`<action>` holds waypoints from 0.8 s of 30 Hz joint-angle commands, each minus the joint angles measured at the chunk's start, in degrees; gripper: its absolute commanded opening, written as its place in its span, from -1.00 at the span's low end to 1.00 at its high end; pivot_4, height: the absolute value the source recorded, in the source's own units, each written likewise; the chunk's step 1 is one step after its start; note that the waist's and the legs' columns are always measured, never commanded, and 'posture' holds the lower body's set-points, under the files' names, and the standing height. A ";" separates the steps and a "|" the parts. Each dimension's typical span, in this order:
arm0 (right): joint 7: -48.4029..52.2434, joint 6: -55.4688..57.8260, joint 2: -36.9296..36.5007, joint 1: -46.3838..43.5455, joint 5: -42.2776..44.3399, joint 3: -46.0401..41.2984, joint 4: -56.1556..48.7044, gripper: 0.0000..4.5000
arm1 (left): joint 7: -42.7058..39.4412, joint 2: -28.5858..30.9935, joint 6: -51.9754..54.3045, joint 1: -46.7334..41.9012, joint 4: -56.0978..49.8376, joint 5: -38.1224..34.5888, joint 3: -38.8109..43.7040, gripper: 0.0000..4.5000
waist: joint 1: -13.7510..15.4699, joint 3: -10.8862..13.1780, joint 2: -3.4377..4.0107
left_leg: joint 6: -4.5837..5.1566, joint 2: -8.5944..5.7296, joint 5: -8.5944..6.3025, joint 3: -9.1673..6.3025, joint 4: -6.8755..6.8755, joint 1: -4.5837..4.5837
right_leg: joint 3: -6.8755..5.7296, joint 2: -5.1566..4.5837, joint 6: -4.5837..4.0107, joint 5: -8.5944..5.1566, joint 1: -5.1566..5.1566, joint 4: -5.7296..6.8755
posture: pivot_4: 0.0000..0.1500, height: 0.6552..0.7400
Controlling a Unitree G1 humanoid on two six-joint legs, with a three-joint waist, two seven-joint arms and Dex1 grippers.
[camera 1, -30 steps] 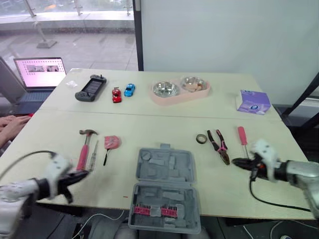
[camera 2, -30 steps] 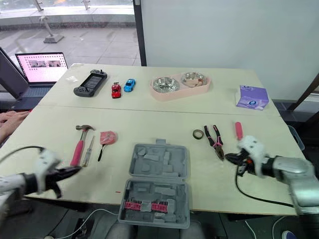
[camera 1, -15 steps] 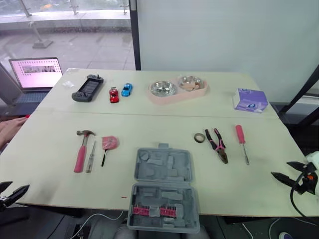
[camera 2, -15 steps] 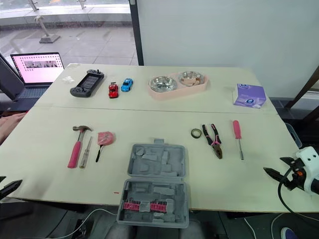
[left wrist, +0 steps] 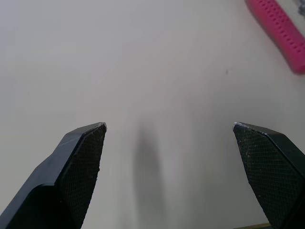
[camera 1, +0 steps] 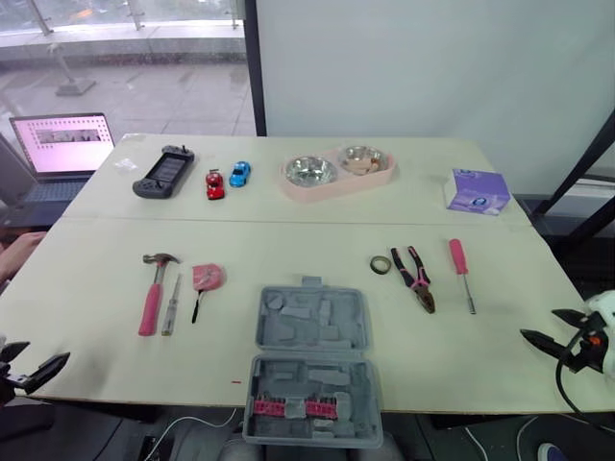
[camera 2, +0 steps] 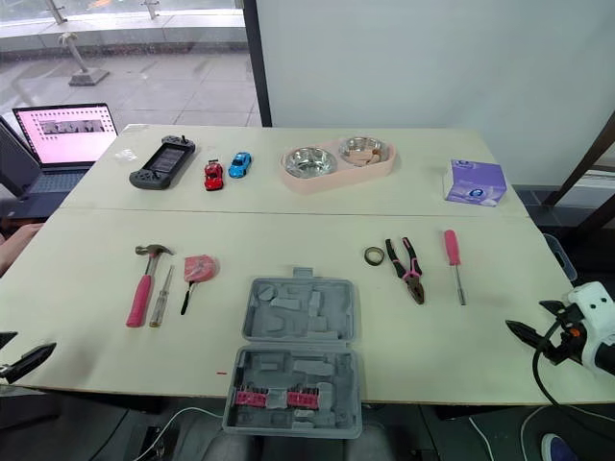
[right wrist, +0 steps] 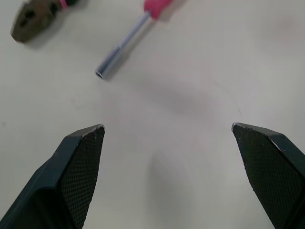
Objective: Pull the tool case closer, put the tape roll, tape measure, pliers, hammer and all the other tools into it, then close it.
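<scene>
The grey tool case (camera 1: 312, 360) lies open at the table's near edge, pink bits in its front half. To its left lie the pink-handled hammer (camera 1: 151, 293), a thin screwdriver (camera 1: 171, 305) and the pink tape measure (camera 1: 207, 279). To its right lie the tape roll (camera 1: 382, 264), pliers (camera 1: 416, 279) and a pink screwdriver (camera 1: 461, 269). My left gripper (camera 1: 34, 360) hangs open and empty at the near left edge, with the hammer handle (left wrist: 279, 33) ahead of it. At the near right edge my right gripper (camera 1: 540, 325) is open and empty, short of the screwdriver tip (right wrist: 121, 52).
At the back stand a laptop (camera 1: 60, 144), a game controller (camera 1: 160, 173), two toy cars (camera 1: 224, 180), a pink double bowl (camera 1: 336, 171) and a purple box (camera 1: 476, 190). A person's hand (camera 1: 14, 252) rests at the left edge.
Both grippers went from shut to open and drew back from the table top to its near corners. The tools and case have not moved; the camera has shifted slightly.
</scene>
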 commanded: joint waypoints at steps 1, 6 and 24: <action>-2.30 7.39 1.38 2.41 4.24 -1.59 -13.54 1.00 | -1.94 -1.21 3.55 0.09 -8.10 -2.90 -1.71 0.98 | 0.13 -0.01 0.04 | 0.00 0.00 0.00 0.00 0.00 0.01 | 0.00 0.00 0.00 0.00 0.03 0.00 | 1.00 1.00; -7.99 19.22 5.84 3.79 9.83 0.08 -32.02 1.00 | 0.14 -5.33 2.64 0.81 -22.42 -1.34 -7.22 0.98 | 0.32 -0.02 0.02 | -0.03 0.00 0.01 0.00 0.03 0.03 | 0.01 0.00 -0.03 0.02 0.10 -0.01 | 1.00 1.00; -11.35 29.11 11.74 -29.41 -4.08 35.83 -30.94 1.00 | -7.75 -7.57 6.95 1.30 -52.20 -11.53 -16.70 0.98 | 0.34 0.00 0.05 | 0.02 0.02 0.05 -0.05 0.17 -0.07 | 0.00 0.03 -0.32 0.21 0.10 -0.01 | 1.00 1.00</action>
